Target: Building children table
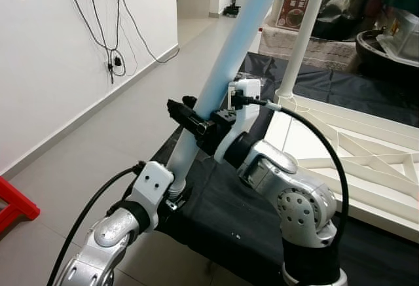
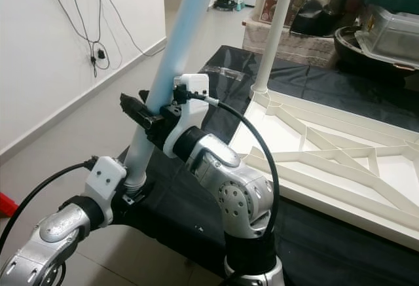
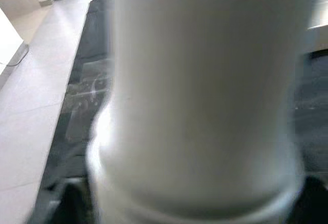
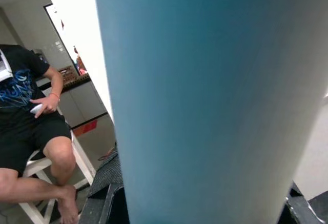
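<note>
A long pale blue table leg leans tilted in front of me, held by both arms. My right gripper is shut across its middle, black fingers sticking out to the left. My left gripper is shut on the leg's lower end; the leg looms close in the left wrist view and as a blue column in the right wrist view. To the right the white tabletop lies upside down with its ribs showing. A second white leg stands upright at its far-left corner.
A black cloth covers the work table under the tabletop. A white wall with hanging cables runs along the left, and a red frame sits at its foot. Boxes and clutter fill the back right. A person sits on a white stool.
</note>
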`<state>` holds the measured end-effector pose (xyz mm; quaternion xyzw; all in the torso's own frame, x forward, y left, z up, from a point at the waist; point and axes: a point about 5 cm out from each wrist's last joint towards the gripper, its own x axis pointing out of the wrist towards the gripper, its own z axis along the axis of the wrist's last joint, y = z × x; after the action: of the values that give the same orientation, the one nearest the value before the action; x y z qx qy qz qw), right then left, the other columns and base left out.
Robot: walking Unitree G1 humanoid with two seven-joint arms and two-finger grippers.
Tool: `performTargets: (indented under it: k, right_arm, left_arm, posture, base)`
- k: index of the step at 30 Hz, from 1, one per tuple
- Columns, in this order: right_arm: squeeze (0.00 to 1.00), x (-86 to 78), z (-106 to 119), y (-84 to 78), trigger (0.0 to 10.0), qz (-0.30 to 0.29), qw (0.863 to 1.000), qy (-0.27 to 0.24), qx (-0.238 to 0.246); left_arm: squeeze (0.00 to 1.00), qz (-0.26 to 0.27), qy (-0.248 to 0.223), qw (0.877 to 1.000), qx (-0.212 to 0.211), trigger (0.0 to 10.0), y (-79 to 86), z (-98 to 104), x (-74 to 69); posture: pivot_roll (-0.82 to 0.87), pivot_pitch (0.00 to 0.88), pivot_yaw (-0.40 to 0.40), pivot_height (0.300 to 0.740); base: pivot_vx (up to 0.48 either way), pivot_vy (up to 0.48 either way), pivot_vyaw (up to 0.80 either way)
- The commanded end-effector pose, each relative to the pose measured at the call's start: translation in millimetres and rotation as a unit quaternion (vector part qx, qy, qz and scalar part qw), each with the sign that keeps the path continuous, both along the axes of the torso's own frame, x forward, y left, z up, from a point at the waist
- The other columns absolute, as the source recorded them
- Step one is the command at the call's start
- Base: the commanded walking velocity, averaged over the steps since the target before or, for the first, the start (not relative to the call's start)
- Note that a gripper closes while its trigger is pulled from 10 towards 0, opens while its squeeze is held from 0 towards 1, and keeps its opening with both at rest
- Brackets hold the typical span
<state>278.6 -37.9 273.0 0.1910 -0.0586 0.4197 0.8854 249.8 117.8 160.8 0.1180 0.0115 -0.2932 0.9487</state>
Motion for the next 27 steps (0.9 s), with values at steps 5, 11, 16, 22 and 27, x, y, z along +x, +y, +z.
performTargets:
  k: [5,11,16,22,27]
  right_arm:
    - [0.0,-6.5,3.8,5.5,10.0,0.023,1.0,-0.015,0.005]
    - [0.0,-7.4,3.2,5.7,10.0,0.023,1.0,-0.018,0.003]
    - [0.0,-7.6,2.7,5.7,10.0,0.024,1.0,-0.019,0.002]
    - [0.0,-6.8,1.0,5.3,10.0,0.019,0.999,-0.025,-0.007]
    - [1.0,-0.6,-3.3,0.4,10.0,-0.017,0.999,-0.043,-0.026]
  left_arm:
    - [0.0,-0.009,0.009,1.0,0.014,10.0,-4.0,-3.6,0.5]
    - [0.0,-0.008,0.005,1.0,0.015,8.1,-4.7,-3.5,1.9]
    - [0.0,-0.016,-0.004,1.0,0.012,0.0,-6.0,-1.7,1.8]
    - [0.0,-0.02,-0.005,1.0,0.013,0.0,-6.5,-2.8,0.3]
    - [0.0,-0.009,-0.002,1.0,0.017,10.0,-3.5,-5.3,-0.8]
  posture:
    - [0.11,0.052,-0.044,0.74]
    - [0.1,0.049,-0.044,0.74]
    - [0.1,0.043,-0.041,0.74]
    - [0.1,0.036,-0.041,0.74]
    - [0.1,0.034,-0.044,0.74]
  base:
    - [0.0,0.0,0.0]
    - [0.0,0.0,0.0]
    - [0.0,0.0,0.0]
    - [0.0,0.0,0.0]
    - [0.0,0.0,0.0]
